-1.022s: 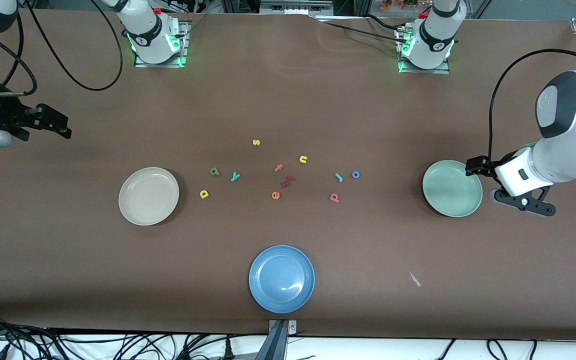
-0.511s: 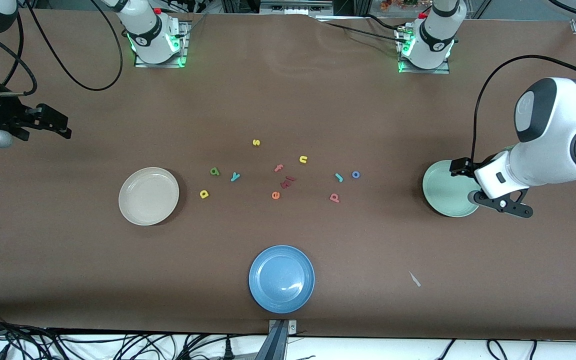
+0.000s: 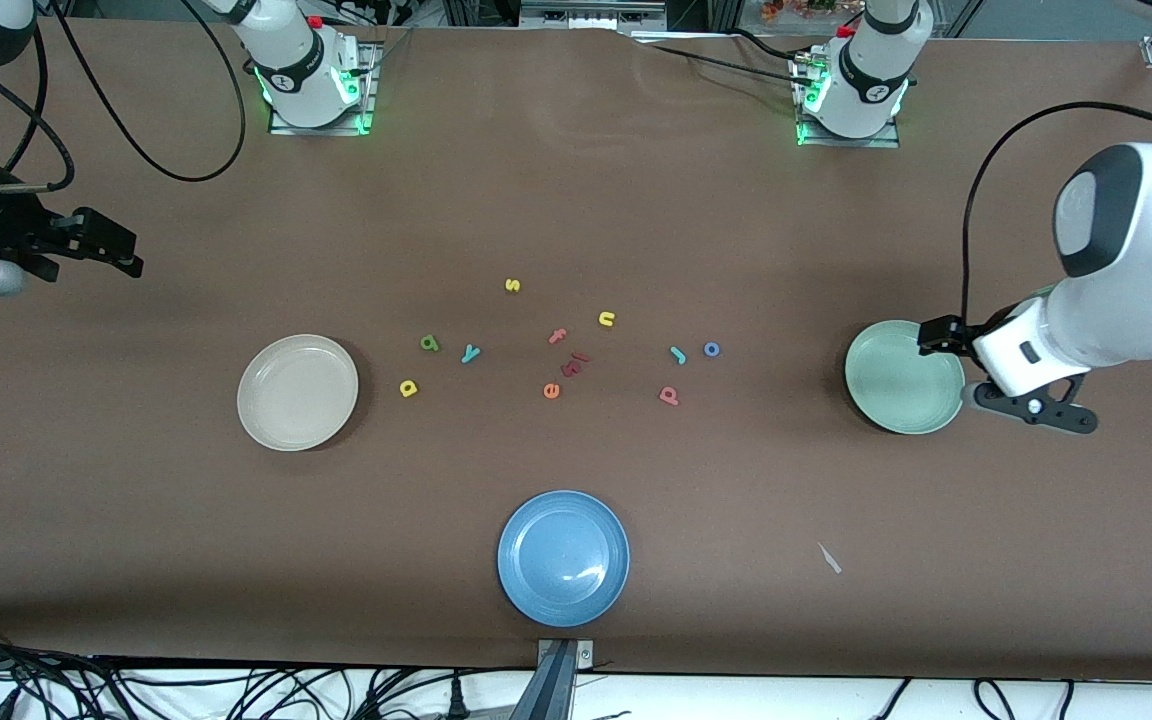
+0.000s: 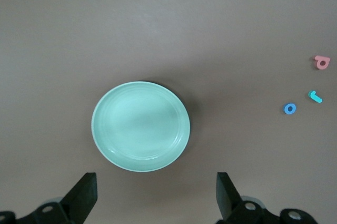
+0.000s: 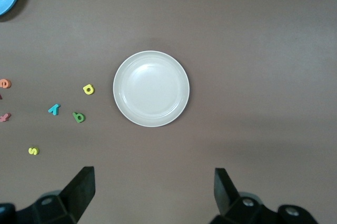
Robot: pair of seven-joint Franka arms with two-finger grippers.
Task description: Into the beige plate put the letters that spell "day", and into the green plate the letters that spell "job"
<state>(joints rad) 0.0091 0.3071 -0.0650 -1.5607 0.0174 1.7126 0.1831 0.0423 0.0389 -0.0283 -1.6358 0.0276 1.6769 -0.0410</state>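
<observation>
Front view: our left hand hovers open at the green plate's rim; our right hand waits open over bare tabletop. Between the plates lie d, a, y, j, o, b. Right wrist view: the beige plate holds nothing.
</observation>
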